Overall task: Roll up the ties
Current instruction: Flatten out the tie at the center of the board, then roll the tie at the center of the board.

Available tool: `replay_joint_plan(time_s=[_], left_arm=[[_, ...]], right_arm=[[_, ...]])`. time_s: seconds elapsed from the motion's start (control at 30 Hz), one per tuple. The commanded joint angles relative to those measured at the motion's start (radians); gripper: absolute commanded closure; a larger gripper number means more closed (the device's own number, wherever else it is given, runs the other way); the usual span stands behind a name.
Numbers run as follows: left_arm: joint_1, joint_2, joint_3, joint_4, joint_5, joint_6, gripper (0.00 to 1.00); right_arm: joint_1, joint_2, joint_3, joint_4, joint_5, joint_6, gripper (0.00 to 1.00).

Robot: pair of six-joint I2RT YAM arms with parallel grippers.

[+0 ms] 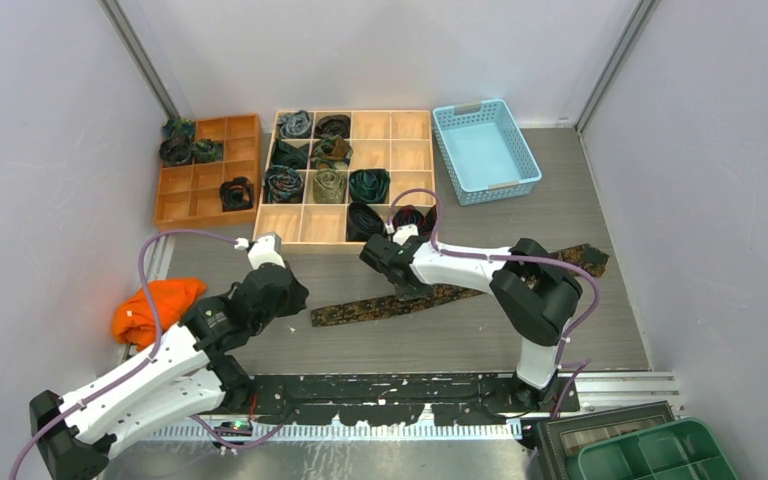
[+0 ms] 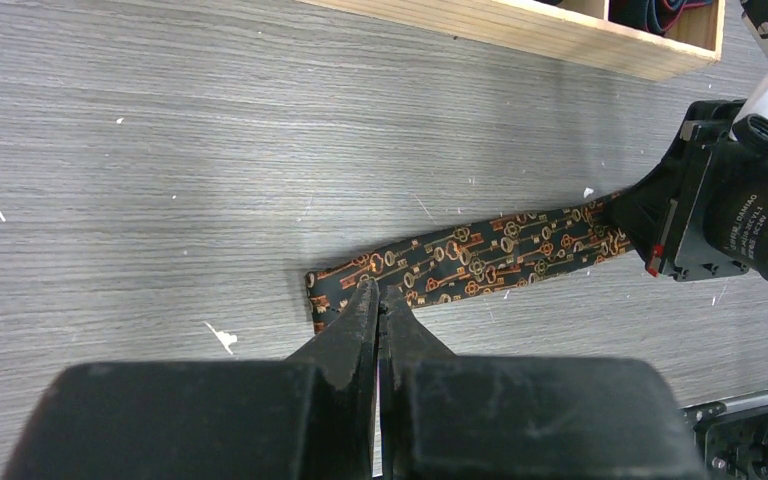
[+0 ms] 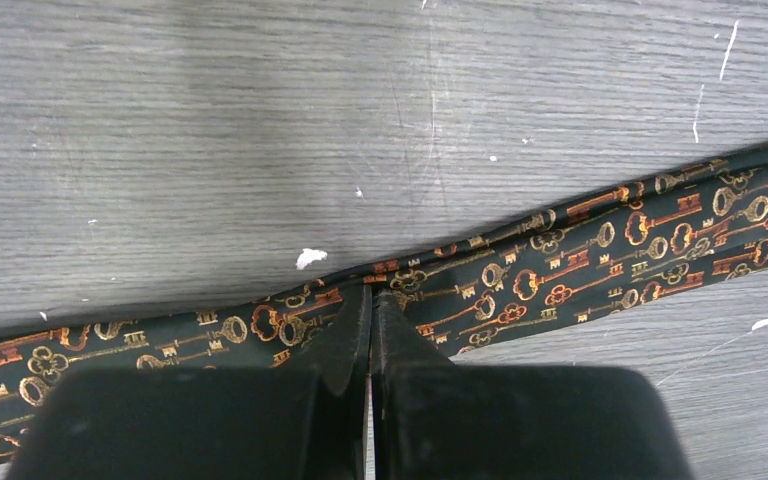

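A dark tie with gold and orange keys (image 1: 460, 285) lies flat as a long strip across the table. It also shows in the left wrist view (image 2: 480, 250) and the right wrist view (image 3: 600, 250). My left gripper (image 1: 300, 298) is shut, its tips (image 2: 378, 290) over the tie's narrow left end. My right gripper (image 1: 410, 290) is shut, its tips (image 3: 370, 295) down on the tie's middle, where the strip bends slightly. The left one holds nothing; I cannot tell whether the right one pinches fabric. Several rolled ties (image 1: 283, 183) sit in the trays at the back.
A wooden grid box (image 1: 410, 125) and an orange tray (image 1: 195, 205) stand at the back, with a blue basket (image 1: 485, 150) to their right. An orange cloth lump (image 1: 155, 308) lies at the left. A green bin (image 1: 660, 455) is at the near right corner.
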Motion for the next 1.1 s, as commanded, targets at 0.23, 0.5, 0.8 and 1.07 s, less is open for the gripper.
replay_joint_plan(time_s=[0.23,0.5,0.8,1.07], left_arm=[[0.004,-0.124,0.206,-0.374,-0.346,-0.122,1.00],[0.004,-0.305,0.431,-0.618,-0.611,-0.133,1.00],[0.004,-0.357,0.531,-0.653,-0.559,-0.046,1.00],[0.004,-0.411,0.516,-0.649,-0.552,-0.002,1.00]], right_arm=[[0.109,-0.078,0.119,-0.094,0.191,0.012,0.70],[0.245,0.013,0.265,-0.089,0.102,-0.011,0.02],[0.342,0.255,0.576,-0.042,-0.114,-0.076,0.12],[0.370,0.473,0.877,-0.243,-0.062,-0.058,0.42]])
